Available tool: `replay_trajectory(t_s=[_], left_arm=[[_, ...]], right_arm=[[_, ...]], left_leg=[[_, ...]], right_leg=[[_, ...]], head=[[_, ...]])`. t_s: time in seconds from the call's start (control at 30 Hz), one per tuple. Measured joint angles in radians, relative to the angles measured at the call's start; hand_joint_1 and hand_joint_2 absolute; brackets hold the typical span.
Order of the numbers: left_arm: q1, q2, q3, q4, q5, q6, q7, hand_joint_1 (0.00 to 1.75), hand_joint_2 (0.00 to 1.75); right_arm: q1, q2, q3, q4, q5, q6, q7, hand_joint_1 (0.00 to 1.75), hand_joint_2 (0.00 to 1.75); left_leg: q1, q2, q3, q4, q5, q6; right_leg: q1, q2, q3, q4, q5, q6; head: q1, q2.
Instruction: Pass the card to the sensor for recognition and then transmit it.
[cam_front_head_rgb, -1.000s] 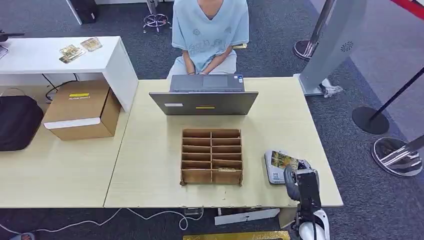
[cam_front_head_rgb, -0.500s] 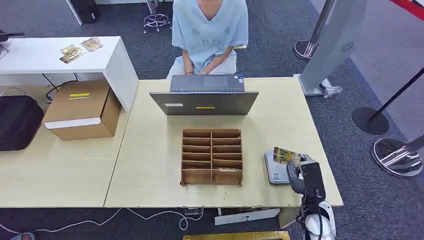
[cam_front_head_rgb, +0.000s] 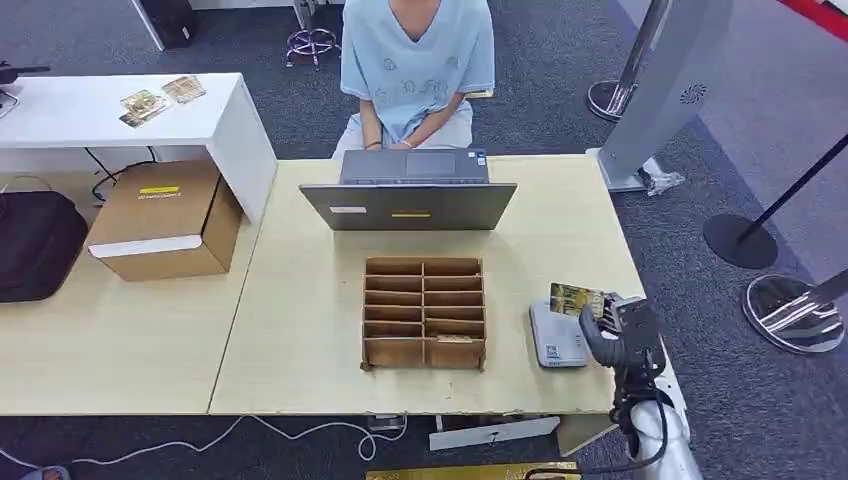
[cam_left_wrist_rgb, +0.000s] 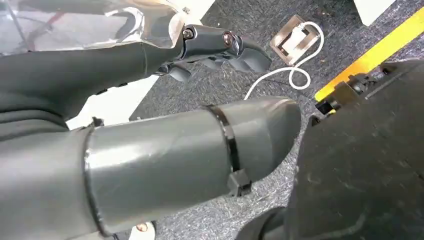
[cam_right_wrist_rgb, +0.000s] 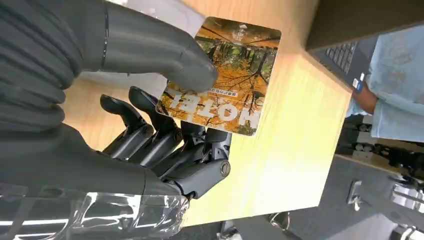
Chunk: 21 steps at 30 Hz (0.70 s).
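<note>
Orange card (cam_right_wrist_rgb: 226, 75) pinched between right hand (cam_right_wrist_rgb: 150, 130) thumb and fingers (cam_right_wrist_rgb: 165, 135).

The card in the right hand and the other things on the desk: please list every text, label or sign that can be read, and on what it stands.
"HOTEL": large white letters, as far as they can be made out, on the card held by the right hand.
A line of small print above those letters: too small to read.
Square code on the sensor: too small to read.
Yellow labels on the laptop and the cardboard box: blurred.
</note>
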Motion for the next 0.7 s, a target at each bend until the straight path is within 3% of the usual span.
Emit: replay_trajectory(t_s=[0.33, 0.7], left_arm=[[-0.006, 0.005, 0.029, 0.000, 0.018, -0.003, -0.004, 0.00, 0.00], [-0.005, 0.013, 0.064, 0.000, 0.042, -0.002, -0.003, 0.00, 0.00]], right_arm=[[-0.136, -0.119, -0.001, 0.203, -0.055, 0.127, 0.008, 1.75, 1.75], [-0.199, -0.185, 0.023, 0.324, -0.094, 0.133, -0.017, 1.75, 1.75]], left_leg=[[-0.001, 0.000, 0.000, 0.000, 0.000, 0.000], [0.000, 0.000, -0.001, 0.000, 0.000, 0.000]], right_leg=[[-0.001, 0.000, 0.000, 0.000, 0.001, 0.001], [-0.001, 0.000, 0.000, 0.000, 0.001, 0.001]], head=[[-0.001, 0.000], [0.000, 0.000]])
